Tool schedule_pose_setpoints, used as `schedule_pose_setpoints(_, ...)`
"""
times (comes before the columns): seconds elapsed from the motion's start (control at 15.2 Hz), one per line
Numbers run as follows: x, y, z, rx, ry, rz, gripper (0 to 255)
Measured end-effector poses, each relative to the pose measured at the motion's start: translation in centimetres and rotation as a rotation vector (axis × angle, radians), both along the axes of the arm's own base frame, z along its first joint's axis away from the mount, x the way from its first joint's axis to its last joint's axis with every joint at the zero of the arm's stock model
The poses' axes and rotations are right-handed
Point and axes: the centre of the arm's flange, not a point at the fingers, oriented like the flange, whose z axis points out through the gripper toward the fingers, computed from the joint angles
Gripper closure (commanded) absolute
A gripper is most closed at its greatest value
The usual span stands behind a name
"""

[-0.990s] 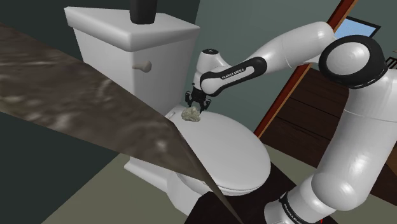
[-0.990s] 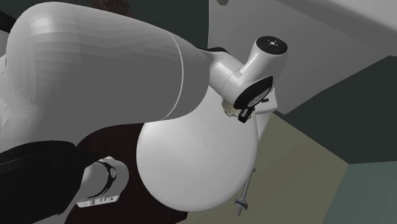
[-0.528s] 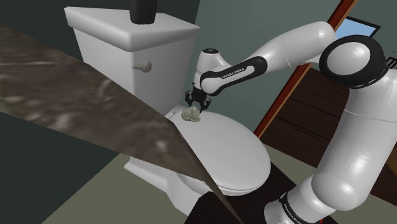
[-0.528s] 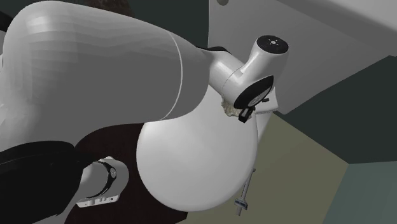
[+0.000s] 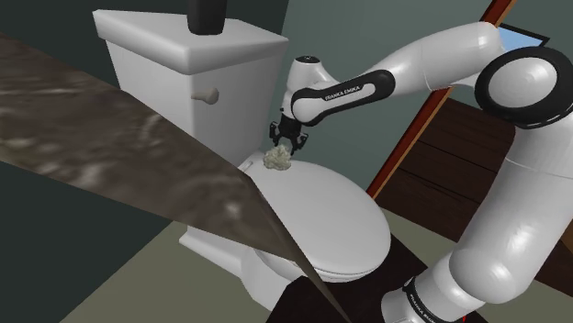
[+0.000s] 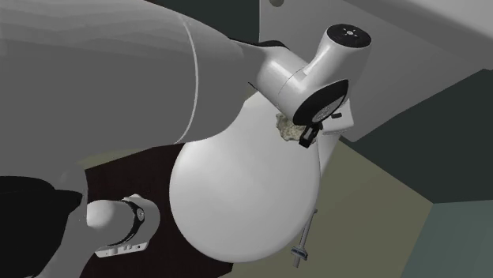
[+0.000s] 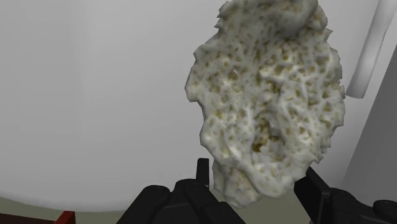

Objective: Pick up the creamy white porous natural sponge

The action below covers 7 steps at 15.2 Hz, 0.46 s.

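Plainly clamped on the sponge (image 7: 267, 102): black fingers (image 7: 318, 191) of the gripper (image 7: 257, 184) pressed to either side of its narrower end, with the bulk of the lump jutting out beyond the tips. Creamy white to pale grey-beige in colour, with yellowish-brown shading deep in the hollows. Riddled all over with small irregular pores and pits; ragged, spiky in outline; lumpy, longer than wide, broadening away from the fingers. From the shoulder view, a small pale knobbly sponge (image 5: 275, 161) hanging under the gripper (image 5: 286, 142), over the rear edge of the closed white toilet lid (image 5: 326, 220), near its hinge end. Very close to the lid's surface; whether touching it or just clear of it, cannot tell. In the second exterior view, the same sponge (image 6: 286, 126) tucked against the gripper (image 6: 306, 140) above the back end of the toilet lid (image 6: 237, 197), partly hidden by the black hand. Behind the lid, a white tank (image 5: 165, 64) with a round flush handle (image 5: 209, 94) and a black object (image 5: 207, 14) standing on top. Beside the lid, toward the shoulder view's left, a slanted mottled brown-grey panel (image 5: 110, 138).
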Motion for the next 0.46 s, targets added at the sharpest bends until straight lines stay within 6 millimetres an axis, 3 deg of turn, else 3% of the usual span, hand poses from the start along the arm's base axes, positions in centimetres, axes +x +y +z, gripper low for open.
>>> schedule_pose_setpoints(0.46, 0.0, -0.1, 3.4, 0.0, 0.0, 0.0, 255)
